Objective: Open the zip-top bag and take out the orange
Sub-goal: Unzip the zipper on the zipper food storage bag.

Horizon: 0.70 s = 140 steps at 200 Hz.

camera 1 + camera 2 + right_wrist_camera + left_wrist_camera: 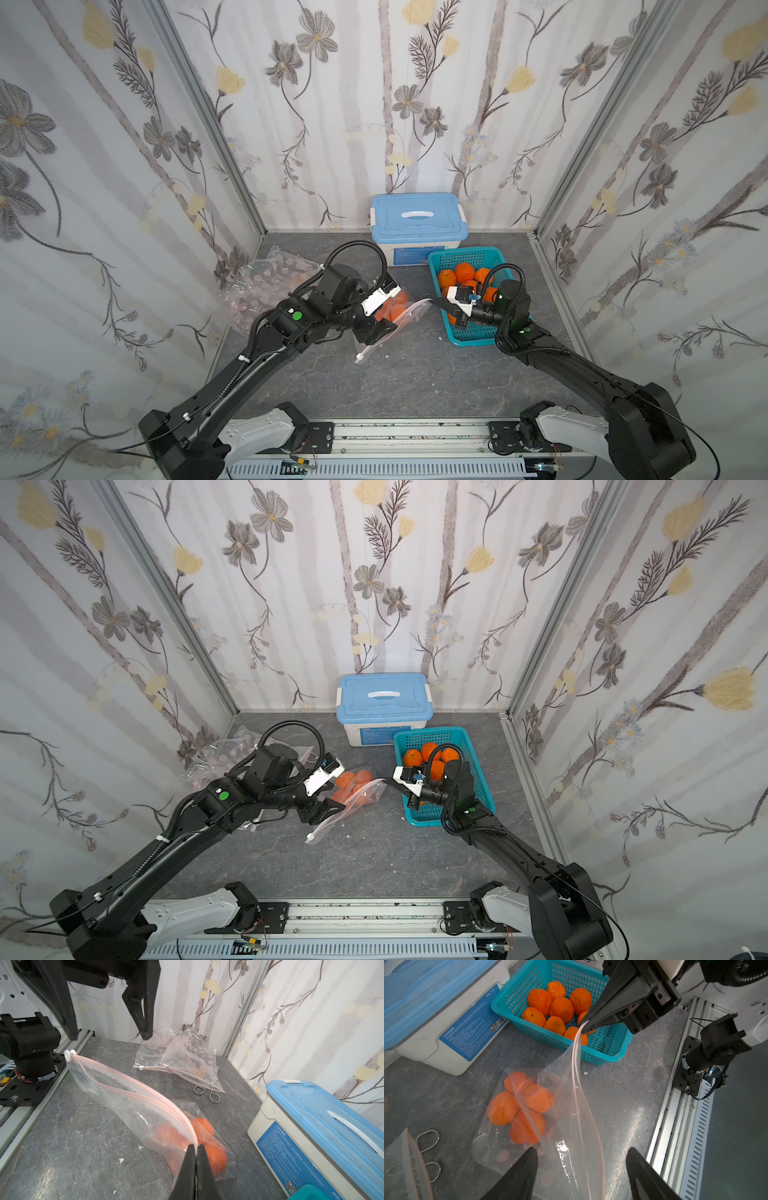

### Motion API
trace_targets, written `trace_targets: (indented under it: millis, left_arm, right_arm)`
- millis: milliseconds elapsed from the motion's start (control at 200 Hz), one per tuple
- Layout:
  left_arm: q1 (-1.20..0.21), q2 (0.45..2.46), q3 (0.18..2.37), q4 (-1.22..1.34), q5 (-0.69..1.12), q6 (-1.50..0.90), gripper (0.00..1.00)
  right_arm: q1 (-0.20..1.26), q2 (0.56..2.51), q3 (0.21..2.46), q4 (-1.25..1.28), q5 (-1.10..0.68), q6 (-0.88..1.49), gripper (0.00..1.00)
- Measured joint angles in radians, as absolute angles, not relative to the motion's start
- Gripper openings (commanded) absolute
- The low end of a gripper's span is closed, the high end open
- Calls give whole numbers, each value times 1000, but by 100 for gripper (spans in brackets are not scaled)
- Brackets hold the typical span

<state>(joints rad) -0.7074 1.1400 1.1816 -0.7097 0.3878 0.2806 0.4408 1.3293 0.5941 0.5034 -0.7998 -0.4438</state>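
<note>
4 oranges (503, 1108) are sitting inside the zip-top bag (116, 1103), which is lying on the table (415, 374) between your arms. your right gripper (196, 1147) is pinching the zip strip's end, and your left gripper (581, 1149) is hovering above the bag with its fingers spread. if you push in hard, you are risking pulling the strip free and collapsing the mouth.

Surface (415, 374): dark grey, marbled, with a few white crumbs (121, 1160) scattered on it.

At the back, a white storage box (417, 216) with a blue lid. Just beside it, a teal basket (473, 337) of oranges.

At centre, a clear zip-top bag (566, 1118) holding four oranges (503, 1107), one end raised off the surface.

In the far left corner, a pile of clear, pink-dotted bags (257, 286) with wire loops (209, 1093) beside it.
</note>
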Motion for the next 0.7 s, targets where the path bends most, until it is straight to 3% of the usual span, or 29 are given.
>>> trace_targets:
  millis: [699]
  left_arm:
    - [-708, 1216, 1086, -617, 359, 280, 28]
  right_arm:
    - [443, 1329, 593, 503, -807, -451, 0]
